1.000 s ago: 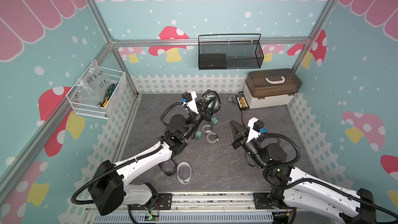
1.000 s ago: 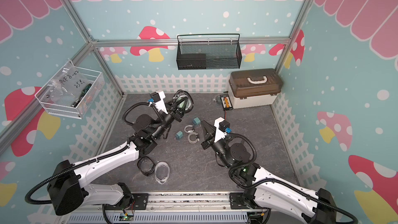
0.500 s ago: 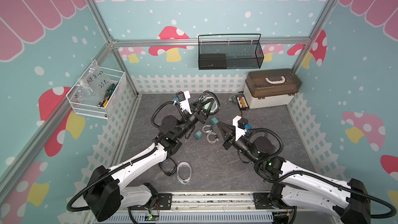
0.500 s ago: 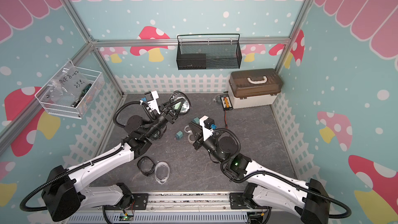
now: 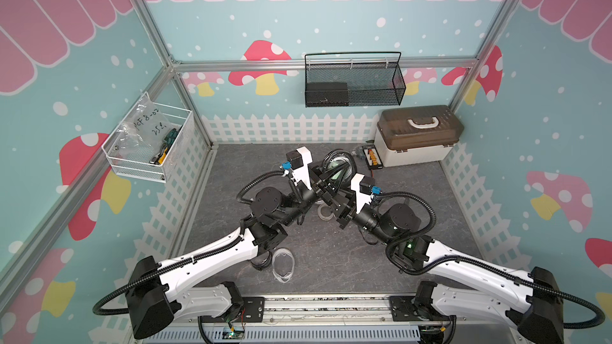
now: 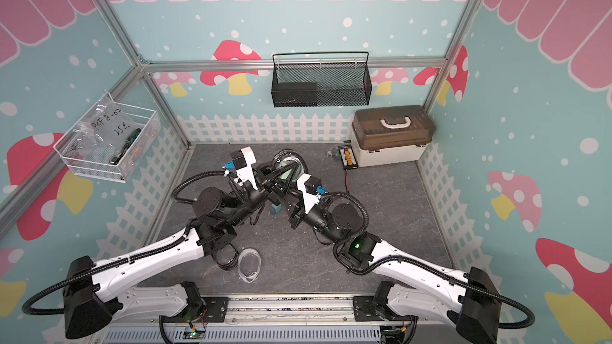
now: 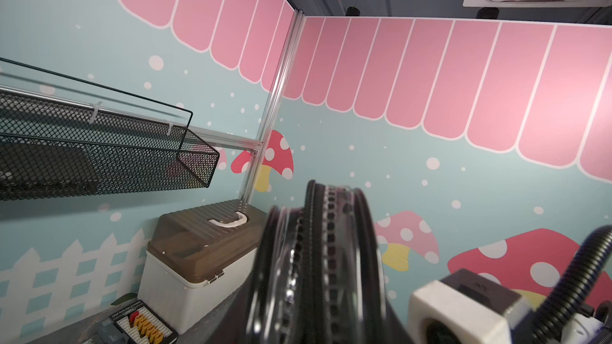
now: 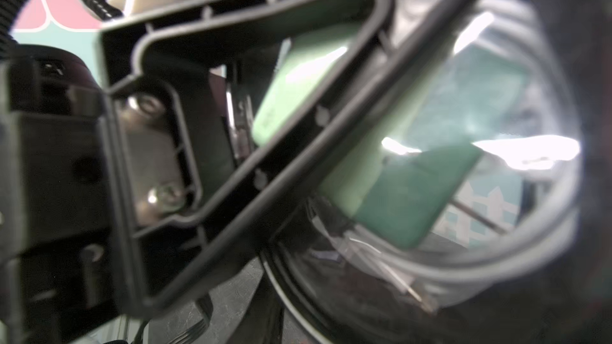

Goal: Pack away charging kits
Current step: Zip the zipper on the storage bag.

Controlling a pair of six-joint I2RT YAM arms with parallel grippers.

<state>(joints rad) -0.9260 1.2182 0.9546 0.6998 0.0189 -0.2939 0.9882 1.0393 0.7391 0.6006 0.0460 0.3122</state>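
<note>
Left gripper [image 5: 337, 171] is clamped on a black-rimmed pouch [image 6: 288, 162], held edge-up above the tabletop's [image 5: 447, 193] back edge, near its middle; a green charger [image 8: 400, 193] seems to sit inside, behind the clear window; right gripper [image 6: 280, 188] is close against the pouch, and I cannot tell how its jaws stand; a clear pouch [image 5: 283, 264] lies near the front edge.

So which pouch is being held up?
The black-rimmed pouch in the left pincer; the clear pouch and other black one lie flat near the front.
</note>
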